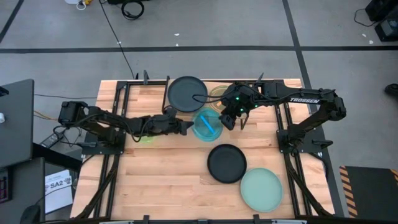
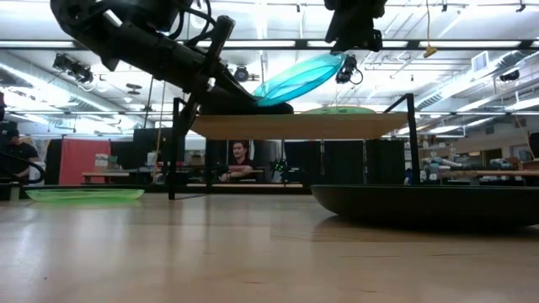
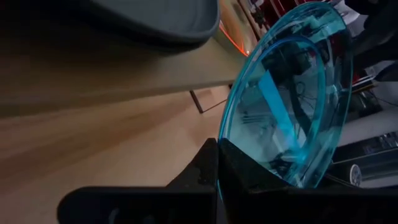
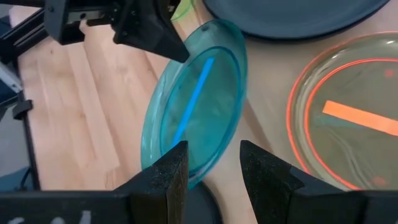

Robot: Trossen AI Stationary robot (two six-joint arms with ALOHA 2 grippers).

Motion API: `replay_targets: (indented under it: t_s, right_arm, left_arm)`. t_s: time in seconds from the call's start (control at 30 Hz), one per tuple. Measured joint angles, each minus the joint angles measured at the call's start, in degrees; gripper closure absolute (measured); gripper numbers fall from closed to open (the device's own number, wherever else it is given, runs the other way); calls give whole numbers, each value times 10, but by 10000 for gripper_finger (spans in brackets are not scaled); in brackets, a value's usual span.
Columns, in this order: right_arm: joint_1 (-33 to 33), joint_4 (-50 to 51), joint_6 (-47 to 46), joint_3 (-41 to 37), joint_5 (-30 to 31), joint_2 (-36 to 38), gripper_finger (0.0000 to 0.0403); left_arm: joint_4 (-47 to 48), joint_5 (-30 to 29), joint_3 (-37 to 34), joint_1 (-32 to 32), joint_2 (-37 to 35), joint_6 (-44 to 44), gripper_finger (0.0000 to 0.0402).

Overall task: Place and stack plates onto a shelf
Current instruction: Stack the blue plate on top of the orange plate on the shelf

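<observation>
A translucent blue plate (image 1: pixel 206 124) hangs tilted in the air at the near edge of the shelf (image 2: pixel 299 126), with my left gripper (image 1: pixel 188 127) shut on it. On the shelf lie a black plate (image 1: pixel 186 93) and a yellow-green translucent plate (image 4: pixel 348 118). My right gripper (image 4: pixel 214 177) stands open just above the blue plate's right rim. On the table rest a lime green plate (image 2: pixel 84 195) under the left arm, another black plate (image 1: pixel 227 163) and a mint plate (image 1: pixel 261 190). My left gripper pinches the blue plate's rim (image 3: pixel 233 149) on the table's left side between its two fingers. The fingers come nearly level from the left. The plate is lifted clear of the table and tilted, its right side (image 2: pixel 333 61) higher than the held side. Whether my right gripper touches the blue plate's rim, I cannot tell.
The shelf's thin black legs (image 2: pixel 175 147) stand on the wooden table toward its far edge. Bare wood lies at the near left of the table (image 1: pixel 155 180). People sit in the room beyond the table.
</observation>
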State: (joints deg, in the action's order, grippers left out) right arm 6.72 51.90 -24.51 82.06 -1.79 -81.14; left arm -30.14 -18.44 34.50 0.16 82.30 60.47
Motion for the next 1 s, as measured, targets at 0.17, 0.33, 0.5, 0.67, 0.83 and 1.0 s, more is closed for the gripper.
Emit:
replay_targets:
  t_s: [0.17,0.33,0.5,0.67,0.83,1.0]
  right_arm:
    - [0,0,0,0,13,0,252]
    - [0,0,0,0,13,-2,252]
    - [0,0,0,0,13,-3,257]
    - [0,0,1,0,13,-3,281]
    - [0,-1,2,0,13,-3,314]
    - [0,-1,2,0,14,-3,344]
  left_arm:
    - [-4,0,0,4,0,-2,397]
    - [-25,-5,0,4,0,-1,397]
    - [-30,-5,0,4,0,-1,397]
    - [-30,-5,0,4,0,3,397]
    - [-30,-5,0,4,0,4,397]
    - [-30,-6,0,4,0,4,397]
